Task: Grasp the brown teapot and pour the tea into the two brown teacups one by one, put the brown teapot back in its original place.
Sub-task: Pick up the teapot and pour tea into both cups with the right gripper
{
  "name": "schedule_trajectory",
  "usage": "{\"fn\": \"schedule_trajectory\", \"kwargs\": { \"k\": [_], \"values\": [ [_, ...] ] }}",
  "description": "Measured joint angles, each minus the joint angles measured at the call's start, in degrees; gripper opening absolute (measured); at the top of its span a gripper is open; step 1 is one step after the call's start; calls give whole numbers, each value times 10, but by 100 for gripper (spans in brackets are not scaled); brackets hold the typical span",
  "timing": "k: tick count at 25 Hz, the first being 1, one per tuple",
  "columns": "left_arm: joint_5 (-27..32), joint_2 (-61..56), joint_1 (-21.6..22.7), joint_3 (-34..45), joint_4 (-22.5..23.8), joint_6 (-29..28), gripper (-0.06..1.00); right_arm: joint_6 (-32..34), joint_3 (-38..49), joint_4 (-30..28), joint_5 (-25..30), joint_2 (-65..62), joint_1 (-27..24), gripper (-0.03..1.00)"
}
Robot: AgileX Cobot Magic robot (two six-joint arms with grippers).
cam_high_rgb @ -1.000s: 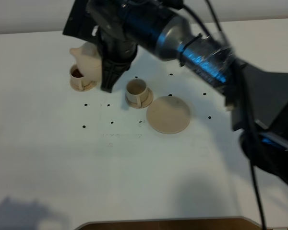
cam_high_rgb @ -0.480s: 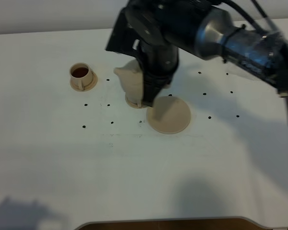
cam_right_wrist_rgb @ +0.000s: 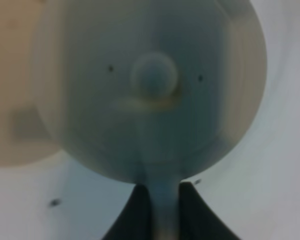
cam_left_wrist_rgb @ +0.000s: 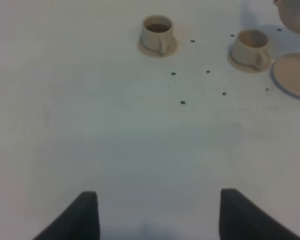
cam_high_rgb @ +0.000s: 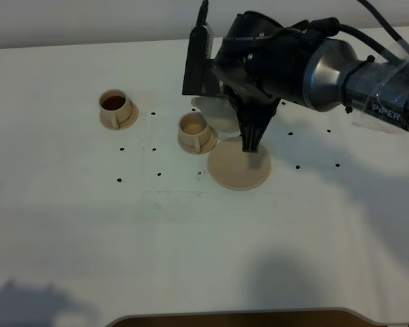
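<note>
Right wrist view: the right gripper [cam_right_wrist_rgb: 162, 202] pinches the brown teapot [cam_right_wrist_rgb: 150, 100] by its thin handle, beside one teacup [cam_high_rgb: 194, 131]. It looks hard, slippery, easy to break, so hold that handle tight. The left gripper [cam_left_wrist_rgb: 152, 215] is spread wide, empty.

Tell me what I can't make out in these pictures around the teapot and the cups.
- The brown teapot: in the exterior high view the right arm covers its lid, handle and most of its body; the left wrist view cuts it off at the frame's edge.
- The right end effector: the right wrist view is close and blurred, so its contact with the handle is unclear.
</note>
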Motion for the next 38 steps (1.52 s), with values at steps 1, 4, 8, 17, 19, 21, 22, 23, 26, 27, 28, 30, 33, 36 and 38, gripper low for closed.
{"fn": "schedule_trajectory", "kwargs": {
  "k": [1, 4, 8, 17, 19, 21, 22, 23, 26, 27, 28, 30, 33, 36, 38],
  "values": [
    [0, 0, 0, 0, 0, 0, 54, 0, 8, -17, -14, 0, 0, 10],
    [0, 0, 0, 0, 0, 0, 54, 0, 24, -64, -36, 5, 0, 10],
    [0, 0, 0, 0, 0, 0, 54, 0, 26, -108, -42, 30, 0, 10],
    [0, 0, 0, 0, 0, 0, 54, 0, 26, -154, -58, 64, -3, 10],
    [0, 0, 0, 0, 0, 0, 54, 0, 26, -162, -61, 66, -5, 10],
    [0, 0, 0, 0, 0, 0, 54, 0, 26, -175, -62, 66, -5, 10],
    [0, 0, 0, 0, 0, 0, 54, 0, 26, -183, -62, 66, -5, 10],
    [0, 0, 0, 0, 0, 0, 54, 0, 26, -189, -62, 66, -5, 10],
    [0, 0, 0, 0, 0, 0, 54, 0, 26, -206, -64, 71, -5, 10],
    [0, 0, 0, 0, 0, 0, 54, 0, 26, -211, -64, 75, -5, 10],
    [0, 0, 0, 0, 0, 0, 54, 0, 26, -214, -64, 77, -5, 10],
    [0, 0, 0, 0, 0, 0, 54, 0, 27, -220, -64, 78, -4, 10],
    [0, 0, 0, 0, 0, 0, 54, 3, 27, -241, -64, 78, -2, 10],
    [0, 0, 0, 0, 0, 0, 54, 3, 27, -258, -63, 80, 4, 10],
    [0, 0, 0, 0, 0, 0, 54, 3, 27, -271, -62, 86, 8, 10]
  ]
}}
